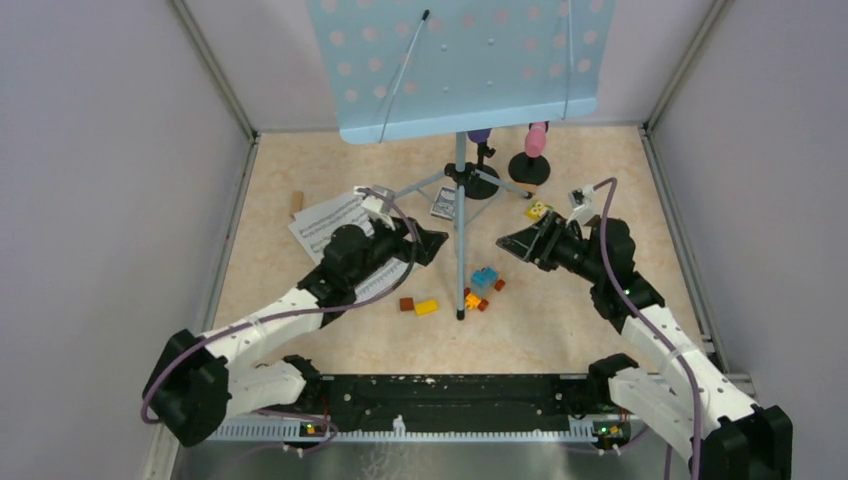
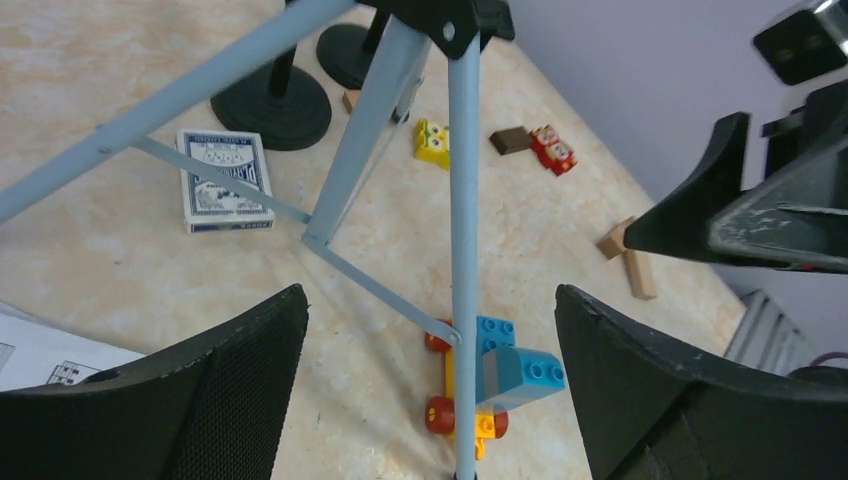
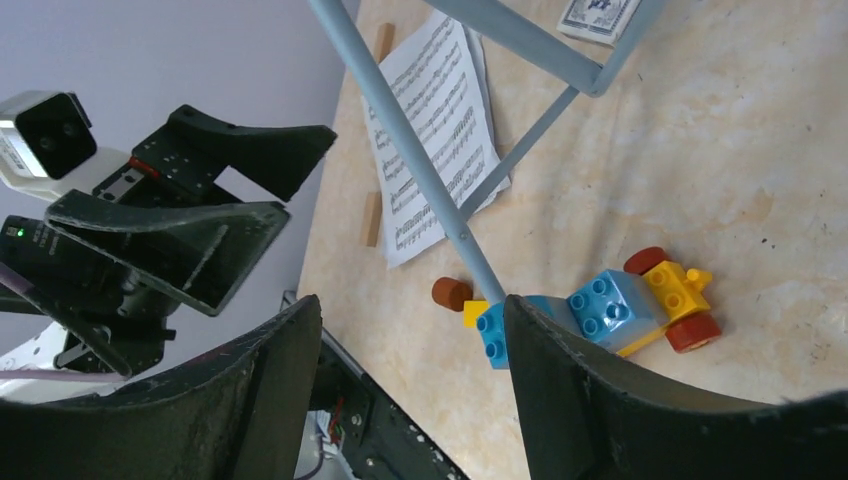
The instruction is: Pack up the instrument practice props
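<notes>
at table centre the music desk [image 1: 460,60] stands upright on its tripod [image 1: 461,250]. its pale blue perforated plate is tilted and sits at the far side, above the legs.

behind the tripod hub stand two black holders [image 1: 529,168]. one carries the pink mic [image 1: 537,140]. the other carries the purple mic [image 1: 480,135], which is mostly hidden under the plate's edge.

sheet music [image 1: 325,225] lies flat on the table [image 1: 560,320], left of the tripod and partly under the left arm.

left gripper [image 1: 432,243]: high over the table, just left of the near tripod leg and pointed at it. its fingers are wide apart, holding nothing and clear of the leg.

right gripper [image 1: 512,240]: just right of the same leg, facing the left one across it. its fingers are apart, holding nothing and not touching the leg.

other items:
- a card box [image 1: 443,203] lies flat beside the hub, near the holders.
- a blue brick car [image 1: 484,282] sits just beside the foot of the near leg.
- a yellow brick [image 1: 427,307] and a brown one lie left of that foot.
- a wooden block [image 1: 296,201] lies beyond the sheet music.
</notes>
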Robot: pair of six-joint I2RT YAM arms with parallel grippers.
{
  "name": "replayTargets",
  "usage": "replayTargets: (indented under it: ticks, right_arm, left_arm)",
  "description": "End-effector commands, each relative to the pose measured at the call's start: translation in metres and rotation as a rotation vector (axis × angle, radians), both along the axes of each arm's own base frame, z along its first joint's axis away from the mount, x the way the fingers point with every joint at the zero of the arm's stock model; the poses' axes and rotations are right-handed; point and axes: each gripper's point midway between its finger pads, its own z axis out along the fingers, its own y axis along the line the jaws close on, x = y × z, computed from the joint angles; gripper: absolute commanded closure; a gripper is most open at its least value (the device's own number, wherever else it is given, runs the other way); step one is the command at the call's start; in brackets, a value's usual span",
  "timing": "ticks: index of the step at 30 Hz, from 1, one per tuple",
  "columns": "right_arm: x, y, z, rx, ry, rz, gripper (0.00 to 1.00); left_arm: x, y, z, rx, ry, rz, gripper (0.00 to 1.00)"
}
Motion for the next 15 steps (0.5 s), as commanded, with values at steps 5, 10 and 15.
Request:
replayTargets:
  ticks: [5,10,15]
  right_arm:
    - [-0.003,-0.006,0.009,0.092,-0.073,-0.057,0.34]
    - [-0.005,-0.011,0.001,0.062,-0.073,-0.073,0.34]
    - [0.008,-0.015,0.003,0.032,-0.078,-0.116,0.34]
  left_arm:
    - [0.025,-0.049,-0.004,0.093,-0.050,0.175,0.05]
    - [0.031,-0.059,-0.034,0.090,0.054,0.219,0.14]
    - [0.032,-0.077,-0.053,0.132,0.094,0.207,0.25]
